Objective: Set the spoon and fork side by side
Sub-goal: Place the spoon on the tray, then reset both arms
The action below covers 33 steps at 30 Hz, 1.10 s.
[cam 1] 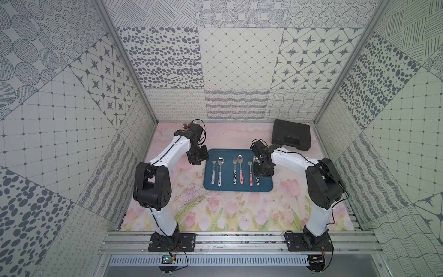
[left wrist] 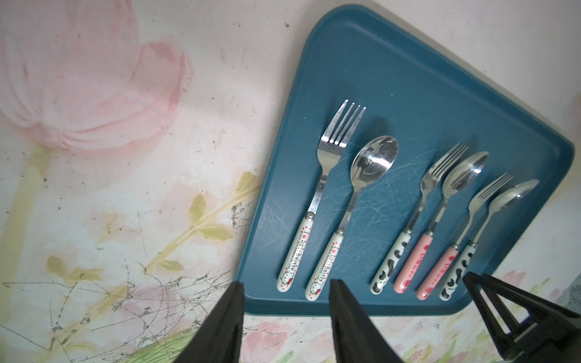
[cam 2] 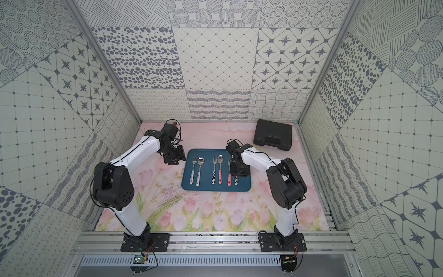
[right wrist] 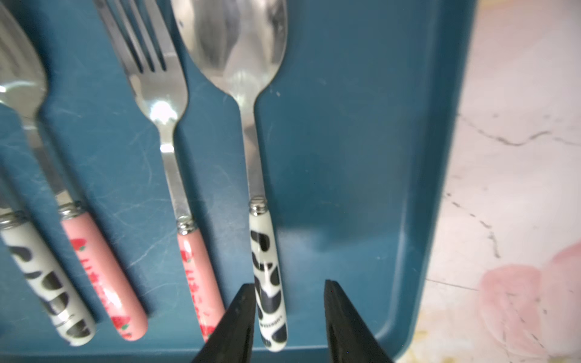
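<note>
Right jaws part-open astride the cow-print spoon (right wrist: 265, 267), gripping nothing; left jaws open, empty. Rise straight, sparing the fork (right wrist: 191, 261).

Tabletop (cam 1: 215, 213) in front of the tray (cam 1: 265, 185) is wide open for me. Cutlery (cam 1: 220, 171) sits in tight pairs, with roomier gaps between pairs. Case (cam 1: 291, 134) hogs the back right corner, apart from the tray.
</note>
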{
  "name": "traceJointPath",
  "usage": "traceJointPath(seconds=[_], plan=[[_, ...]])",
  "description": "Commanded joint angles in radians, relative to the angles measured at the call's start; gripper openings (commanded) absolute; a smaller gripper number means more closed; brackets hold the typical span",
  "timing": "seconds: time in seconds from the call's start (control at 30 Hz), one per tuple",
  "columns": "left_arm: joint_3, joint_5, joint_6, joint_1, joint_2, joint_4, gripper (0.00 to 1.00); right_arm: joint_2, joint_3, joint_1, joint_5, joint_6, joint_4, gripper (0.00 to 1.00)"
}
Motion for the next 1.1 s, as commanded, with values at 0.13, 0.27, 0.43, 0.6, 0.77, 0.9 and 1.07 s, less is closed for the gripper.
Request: traceJointPath(seconds=[0.13,0.27,0.43,0.6,0.77,0.9,1.07], plan=[[0.027,0.045,0.007,0.003,-0.087,0.067,0.64,-0.169,0.106,-0.001,0.073,-0.016,-0.058,0.55],[0.079,0.0,0.026,0.002,-0.1,0.048,0.83,-0.231,0.127,-0.04,0.126,-0.053,-0.061,0.97],[0.104,-0.082,0.011,0.002,-0.111,0.021,0.99,-0.295,0.115,-0.095,0.188,-0.11,-0.047,0.97],[0.132,-0.23,-0.007,0.008,-0.124,-0.021,0.99,-0.349,0.131,-0.167,0.263,-0.138,-0.03,0.97],[0.19,-0.356,0.047,0.033,-0.148,-0.039,0.99,-0.408,0.152,-0.24,0.349,-0.187,0.014,0.97],[0.109,-0.156,0.16,0.168,-0.255,0.128,0.99,-0.463,0.116,-0.278,0.398,-0.346,0.118,0.97],[-0.119,0.154,0.113,0.447,-0.319,0.385,0.99,-0.567,-0.133,-0.3,0.439,-0.675,0.484,0.97]])
